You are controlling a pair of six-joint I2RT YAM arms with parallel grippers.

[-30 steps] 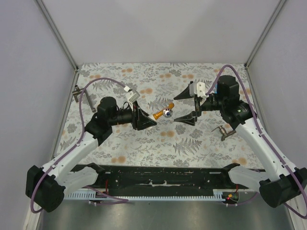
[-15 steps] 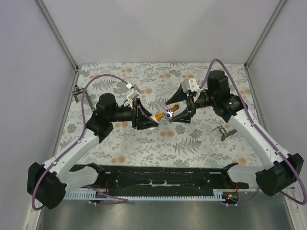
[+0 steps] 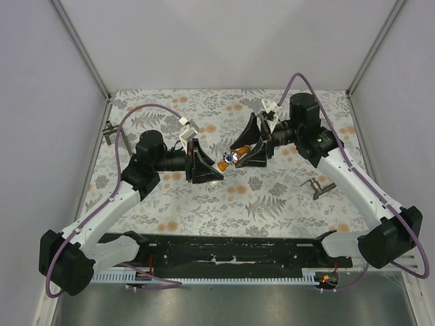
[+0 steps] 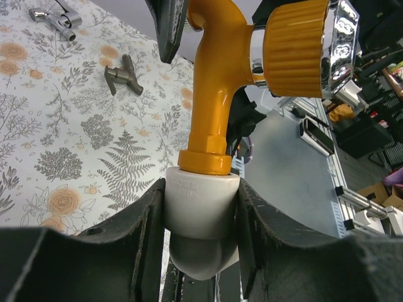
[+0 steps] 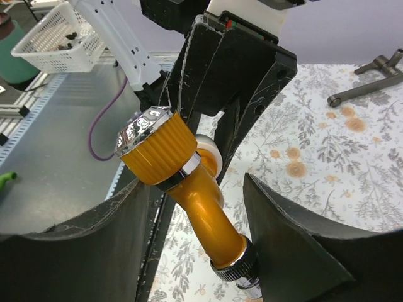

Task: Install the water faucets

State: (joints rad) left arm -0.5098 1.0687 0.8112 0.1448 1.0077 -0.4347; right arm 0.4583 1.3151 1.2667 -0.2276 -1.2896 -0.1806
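Note:
The orange faucet (image 3: pixel 227 160) with a ribbed knob and chrome cap is held in the air over the middle of the floral table. My left gripper (image 3: pixel 215 167) is shut on its white end fitting (image 4: pixel 201 198); the orange body (image 4: pixel 211 94) and knob (image 4: pixel 296 47) stick out beyond the fingers. My right gripper (image 3: pixel 242 152) is open, with its jaws on either side of the faucet's orange body (image 5: pixel 204 214) and a gap showing on both sides. The knob (image 5: pixel 154 151) and the chrome spout end (image 5: pixel 242 274) show in the right wrist view.
A dark metal lever handle (image 3: pixel 109 130) lies at the table's far left edge, another (image 3: pixel 318 185) at the right. The left wrist view shows one handle (image 4: pixel 123 72) and a chrome fitting (image 4: pixel 53 16). A white basket (image 5: pixel 60 38) stands off the table.
My right gripper has moved left to the faucet and its open jaws now stand around it. The left gripper has kept hold of the faucet and shifted only slightly.

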